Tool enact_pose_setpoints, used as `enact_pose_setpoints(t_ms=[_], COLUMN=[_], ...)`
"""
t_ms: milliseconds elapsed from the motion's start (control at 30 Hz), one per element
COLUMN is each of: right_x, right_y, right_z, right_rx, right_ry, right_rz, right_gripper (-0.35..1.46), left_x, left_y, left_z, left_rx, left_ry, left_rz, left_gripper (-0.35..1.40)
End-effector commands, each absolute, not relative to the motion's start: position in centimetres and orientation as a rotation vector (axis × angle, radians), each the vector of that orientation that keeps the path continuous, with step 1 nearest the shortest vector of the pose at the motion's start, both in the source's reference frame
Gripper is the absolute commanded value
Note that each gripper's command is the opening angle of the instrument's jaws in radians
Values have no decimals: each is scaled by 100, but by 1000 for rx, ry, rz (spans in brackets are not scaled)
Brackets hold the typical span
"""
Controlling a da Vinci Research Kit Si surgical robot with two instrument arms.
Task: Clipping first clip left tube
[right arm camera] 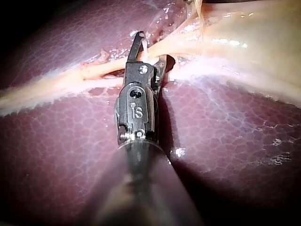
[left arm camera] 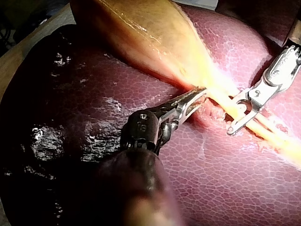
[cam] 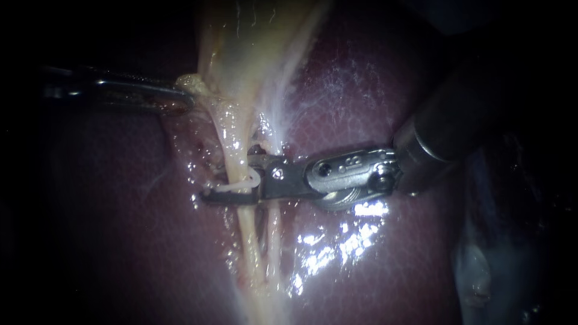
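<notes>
Two pale tubes run down from the yellowish gallbladder (cam: 253, 42) over the dark red liver (cam: 373, 84). My right instrument (cam: 238, 179) comes in from the upper right. Its jaws stand open astride the left tube (cam: 236, 153), one in front of it and one behind. A white clip (cam: 238, 187) lies along the front jaw, across the tube. The right tube (cam: 274, 232) runs just beside the jaws, outside them. My left instrument (cam: 180, 99) is shut on the tissue at the gallbladder's narrow end and holds it to the left. Both instruments show in the left wrist view, left instrument (left arm camera: 195, 96) and right instrument (left arm camera: 237, 115).
Wet, shiny liver surface surrounds the tubes on both sides. In the right wrist view the right instrument (right arm camera: 149, 52) stands upright over the tubes, with the gallbladder (right arm camera: 249, 37) beside it. A dark, unlit area borders the liver at the far right.
</notes>
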State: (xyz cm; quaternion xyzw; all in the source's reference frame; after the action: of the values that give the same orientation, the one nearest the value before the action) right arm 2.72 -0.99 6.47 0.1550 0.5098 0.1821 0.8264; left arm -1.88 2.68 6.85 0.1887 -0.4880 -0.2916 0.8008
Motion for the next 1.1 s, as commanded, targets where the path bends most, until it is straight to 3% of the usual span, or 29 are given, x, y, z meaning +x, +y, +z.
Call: enact_pose_setpoints(t_ms=[33, 167, 367, 733, 1100], right_x=[271, 271, 264, 247, 247], right_y=[-98, -94, -92, -85, -106], right_z=[645, 638, 633, 628, 632], right_rx=[330, 326, 441, 810, 1082], right_ry=[1083, 1098, 1178, 1319, 1315], right_rz=[388, 389, 400, 501, 502], right_gripper=[26, 47, 50, 50, 48], left_x=[-188, -186, -184, -182, -182], left_y=[268, 268, 268, 268, 268], left_z=[685, 685, 685, 683, 682], left_rx=[405, 406, 406, 409, 409], left_ry=[-1046, -1047, -1047, -1047, -1047], left_rz=[-625, -624, -623, -623, -623], left_gripper=[-35, -35, -35, -35, -35])
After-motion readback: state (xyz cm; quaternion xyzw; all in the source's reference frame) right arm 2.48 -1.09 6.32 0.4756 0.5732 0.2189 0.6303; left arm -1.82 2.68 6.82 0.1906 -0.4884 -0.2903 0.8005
